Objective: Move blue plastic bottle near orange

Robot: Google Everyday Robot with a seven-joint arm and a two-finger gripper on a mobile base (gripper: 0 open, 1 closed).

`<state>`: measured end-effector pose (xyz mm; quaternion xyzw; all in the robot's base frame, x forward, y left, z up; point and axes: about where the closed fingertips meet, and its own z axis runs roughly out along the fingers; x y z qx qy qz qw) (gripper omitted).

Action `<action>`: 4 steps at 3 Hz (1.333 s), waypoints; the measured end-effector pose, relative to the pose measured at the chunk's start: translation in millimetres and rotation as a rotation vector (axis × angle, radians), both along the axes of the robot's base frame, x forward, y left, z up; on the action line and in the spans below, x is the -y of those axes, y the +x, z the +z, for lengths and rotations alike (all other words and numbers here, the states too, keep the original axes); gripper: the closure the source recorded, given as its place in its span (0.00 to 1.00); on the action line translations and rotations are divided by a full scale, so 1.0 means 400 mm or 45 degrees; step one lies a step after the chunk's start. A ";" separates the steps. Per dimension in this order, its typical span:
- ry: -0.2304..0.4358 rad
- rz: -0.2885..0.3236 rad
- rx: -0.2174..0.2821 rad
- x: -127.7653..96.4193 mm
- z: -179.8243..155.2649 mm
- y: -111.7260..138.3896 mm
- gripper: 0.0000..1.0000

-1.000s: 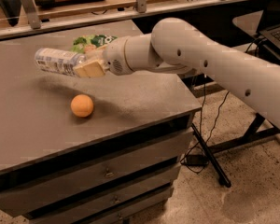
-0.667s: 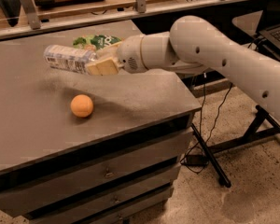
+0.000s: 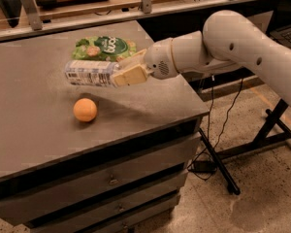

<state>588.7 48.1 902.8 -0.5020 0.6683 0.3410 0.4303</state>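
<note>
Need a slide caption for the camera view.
Gripper holds the bottle level over the table, with the orange nearer the camera and a green bag behind.

The claw (image 3: 125, 73), just left of the frame's centre, grips and covers the right end of the blue plastic bottle (image 3: 87, 73). The bottle's label print is too blurred to read. Bottle and claw hide the lower edge of the green bag (image 3: 104, 46). The arm (image 3: 242, 38) runs off the right edge, and the desk (image 3: 29, 130) off the left.
</note>
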 end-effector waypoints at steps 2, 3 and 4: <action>0.005 0.005 -0.074 -0.015 -0.090 0.010 0.98; 0.015 0.012 -0.084 -0.018 -0.097 0.004 0.76; 0.022 0.007 -0.094 -0.013 -0.099 -0.010 0.53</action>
